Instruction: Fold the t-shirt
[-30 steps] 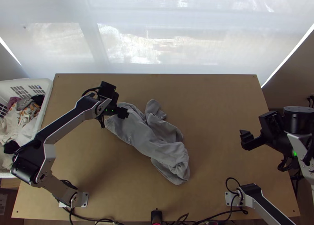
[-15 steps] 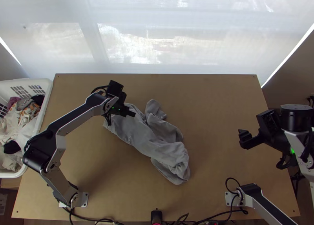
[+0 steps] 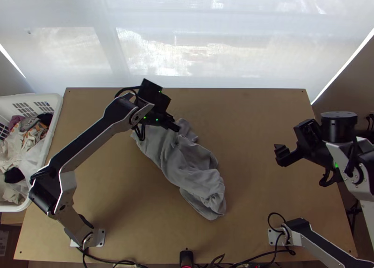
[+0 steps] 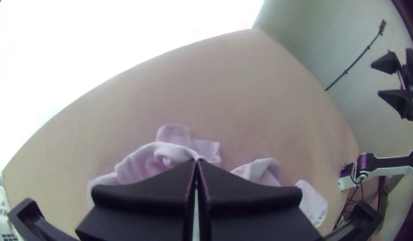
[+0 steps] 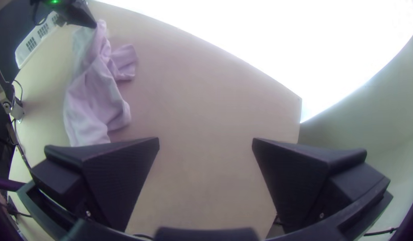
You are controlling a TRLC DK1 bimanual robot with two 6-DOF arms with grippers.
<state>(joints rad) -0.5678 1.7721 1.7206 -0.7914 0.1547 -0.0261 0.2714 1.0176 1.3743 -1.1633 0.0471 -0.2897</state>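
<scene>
Top view: shirt [image 3: 198, 167] bunched on the table [image 3: 262, 118], one part pinched in the left gripper [image 3: 176, 127], the right gripper [image 3: 279, 155] spread wide well apart; the step is presumably straightening before folding, the next move calling for drawing the fabric flat.

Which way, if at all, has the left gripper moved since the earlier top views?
Yes: the left gripper has moved rightward, farther from the white basket, and slightly toward the far edge of the table.
</scene>
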